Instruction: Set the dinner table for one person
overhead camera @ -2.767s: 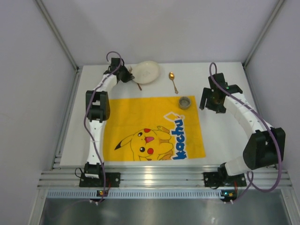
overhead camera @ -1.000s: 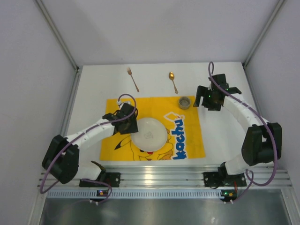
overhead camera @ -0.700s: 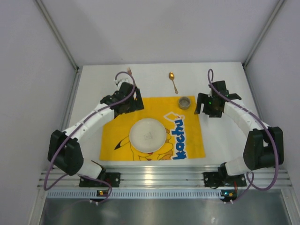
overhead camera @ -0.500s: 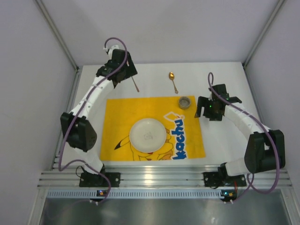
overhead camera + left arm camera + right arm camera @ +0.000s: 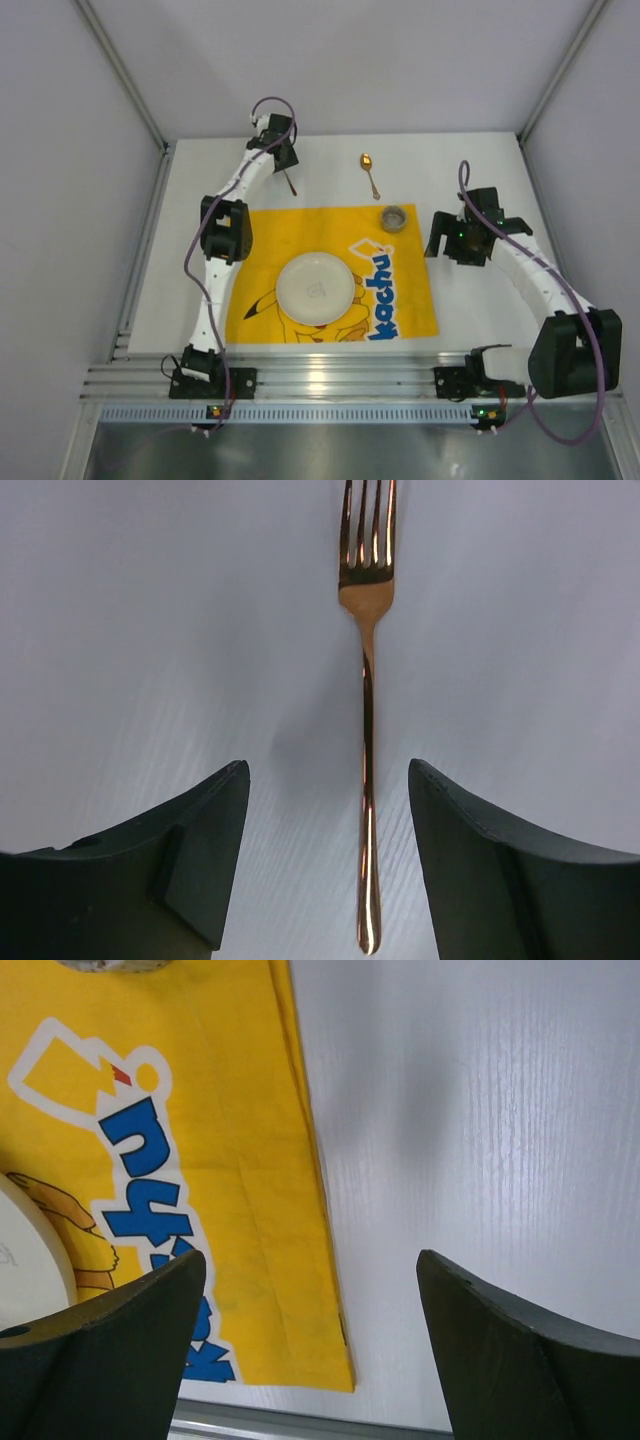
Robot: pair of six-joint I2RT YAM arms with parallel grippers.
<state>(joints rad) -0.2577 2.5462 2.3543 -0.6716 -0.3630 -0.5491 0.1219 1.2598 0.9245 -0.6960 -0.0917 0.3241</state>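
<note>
A white plate (image 5: pixel 316 289) lies in the middle of the yellow placemat (image 5: pixel 400 300) on the dinner table (image 5: pixel 170 250). A copper fork (image 5: pixel 366 730) lies on the white top at the far left; its handle (image 5: pixel 291 184) runs between my left gripper's (image 5: pixel 328 770) open fingers (image 5: pixel 200 860) without touching them. That left gripper (image 5: pixel 282 155) hangs above the fork. A copper spoon (image 5: pixel 369 173) lies further right, with a small round cup (image 5: pixel 395 218) on the placemat's far right corner. My right gripper (image 5: pixel 310 1257) (image 5: pixel 452 243) is open and empty above the placemat's right edge (image 5: pixel 300 1160).
Aluminium rails (image 5: pixel 330 380) run along the near edge, where both arm bases are bolted. White walls close in the sides and back. The plate's rim (image 5: pixel 30 1250) shows at the left of the right wrist view.
My left gripper let go of the plate on the placemat and swung to the far left, over the fork. My right arm drifted slightly right and nearer.
</note>
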